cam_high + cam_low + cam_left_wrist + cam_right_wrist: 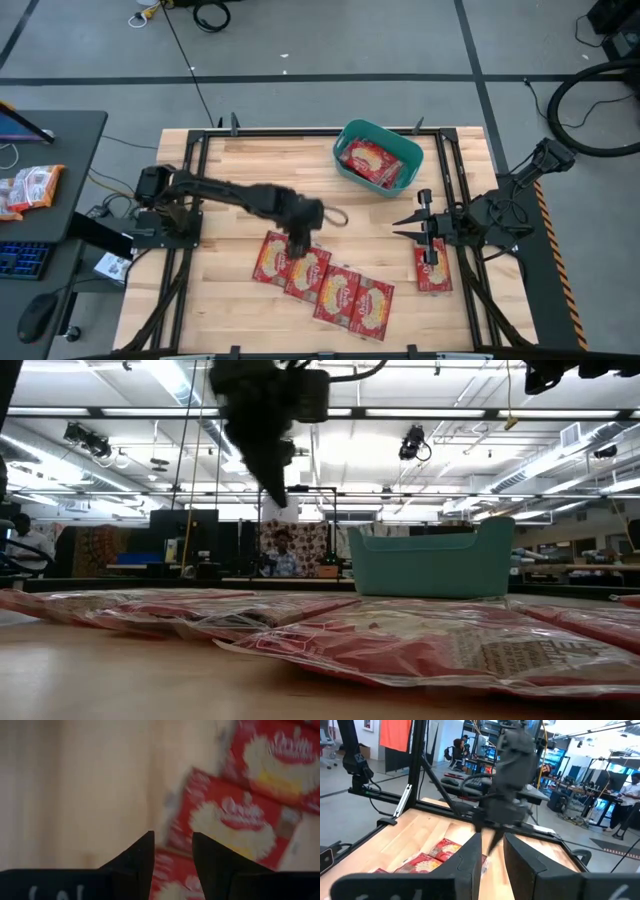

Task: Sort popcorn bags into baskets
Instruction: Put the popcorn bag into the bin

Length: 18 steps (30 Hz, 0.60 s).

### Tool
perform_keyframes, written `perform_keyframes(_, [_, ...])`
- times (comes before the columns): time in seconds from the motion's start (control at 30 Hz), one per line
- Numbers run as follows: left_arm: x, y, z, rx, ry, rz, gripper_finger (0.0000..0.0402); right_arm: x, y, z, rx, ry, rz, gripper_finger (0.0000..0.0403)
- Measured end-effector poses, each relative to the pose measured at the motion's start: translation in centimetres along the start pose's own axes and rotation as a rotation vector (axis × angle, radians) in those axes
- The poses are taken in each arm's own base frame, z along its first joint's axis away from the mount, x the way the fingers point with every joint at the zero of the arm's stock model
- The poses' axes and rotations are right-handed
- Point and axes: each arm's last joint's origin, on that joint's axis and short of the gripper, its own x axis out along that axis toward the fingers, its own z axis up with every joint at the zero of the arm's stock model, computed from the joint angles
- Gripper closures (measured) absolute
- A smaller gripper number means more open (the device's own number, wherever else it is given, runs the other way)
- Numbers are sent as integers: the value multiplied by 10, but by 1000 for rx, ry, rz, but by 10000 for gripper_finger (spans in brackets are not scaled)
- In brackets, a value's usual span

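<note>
Several red popcorn bags (338, 290) lie flat in an overlapping row near the table's near edge, and they fill the foreground of the low view (450, 645). One more bag (433, 268) lies apart on the right. The teal basket (352, 127) stands near the far edge with red bags inside it, and it also shows in the low view (430, 565). My left gripper (297, 245) hovers above the left end of the row, pointing down and narrowly open (172, 852), well clear of the table (272, 480). My right gripper (418, 215) waits on the right, narrowly open (492, 850), above the far end of the lone bag.
Black frame rails (190, 190) run along the table's left and right sides. A side desk on the left holds orange-and-white snack packets (30, 188) and a keyboard. Bare wood lies between the row and the basket. A person (283, 560) sits in the room beyond.
</note>
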Motion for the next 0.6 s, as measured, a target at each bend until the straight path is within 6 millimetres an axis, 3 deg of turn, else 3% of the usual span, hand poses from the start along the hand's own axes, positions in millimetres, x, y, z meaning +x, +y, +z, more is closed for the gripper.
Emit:
perform_keyframes(0.27, [21,-52,-42,-20,158,-4,267,0,0,0,20,4,1,317])
perform_keyframes(0.37, [20,-71,-58,14,237,34,267,0,0,0,20,4,2,317])
perform_keyframes(0.6, [15,-121,-88,171,237,178,267,0,0,0,20,4,2,317])
